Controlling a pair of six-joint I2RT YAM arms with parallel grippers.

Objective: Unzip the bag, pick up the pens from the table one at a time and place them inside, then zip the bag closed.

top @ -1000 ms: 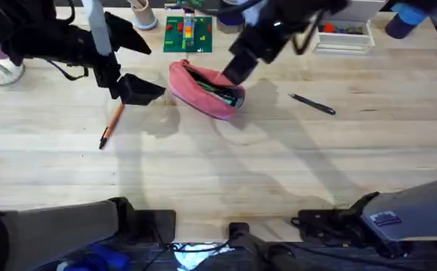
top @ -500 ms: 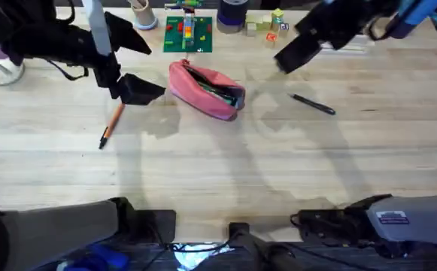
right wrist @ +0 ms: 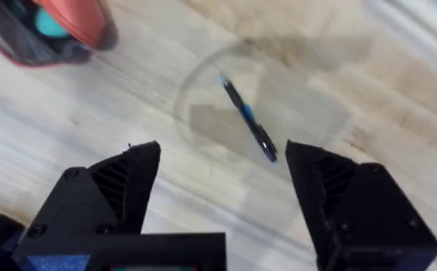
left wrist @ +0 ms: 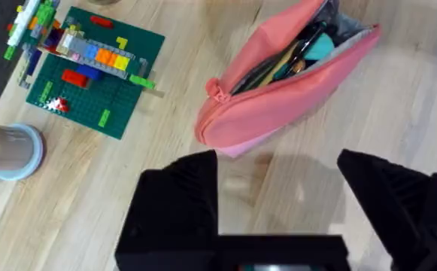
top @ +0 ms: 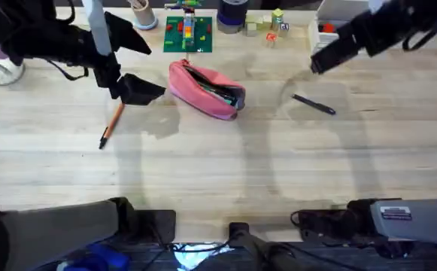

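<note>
- Two pens lie on the table (top: 226,173), so your loading step has not begun: the orange pen (top: 112,125) left of the bag (top: 205,89), the black pen (top: 313,104) to its right
- You have the bag's zipper drawn back, mouth gaping with items showing inside, ready to take a pen
- Your left gripper (left wrist: 278,188) hovers released just left of the bag, probably placed to steady it or reach the orange pen
- Your right gripper (right wrist: 222,181) hangs spread wide above the black pen, jaws to either side of it, which suggests that pen goes first
</note>
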